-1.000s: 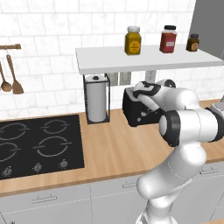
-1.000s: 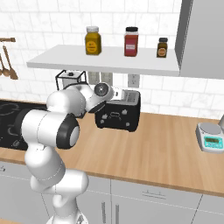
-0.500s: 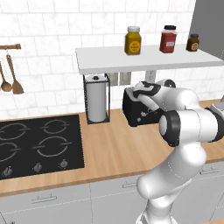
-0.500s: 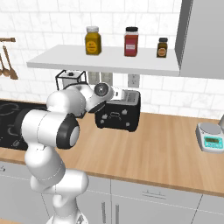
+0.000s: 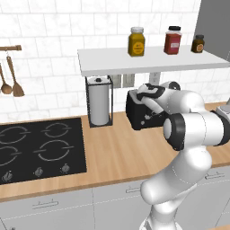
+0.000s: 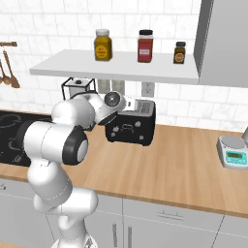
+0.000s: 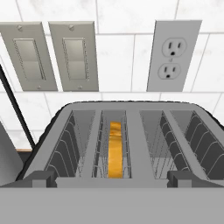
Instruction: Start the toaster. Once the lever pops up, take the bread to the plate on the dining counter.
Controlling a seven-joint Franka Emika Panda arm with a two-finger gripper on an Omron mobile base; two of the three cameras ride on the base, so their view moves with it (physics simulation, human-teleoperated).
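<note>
The black toaster stands on the wood counter against the tiled wall, under the shelf, also seen as the toaster. From above, the toaster shows several slots, and the bread sits edge-up, deep in the second slot from the left. My gripper hovers just above the toaster's near end, open, with its fingertips spread wide and nothing between them. The hand lies over the toaster's top. The plate and the dining counter are out of view.
A paper towel holder stands left of the toaster, and a black cooktop lies further left. The white shelf with three jars hangs close overhead. A kitchen scale sits at the right. Wall switches and an outlet are behind.
</note>
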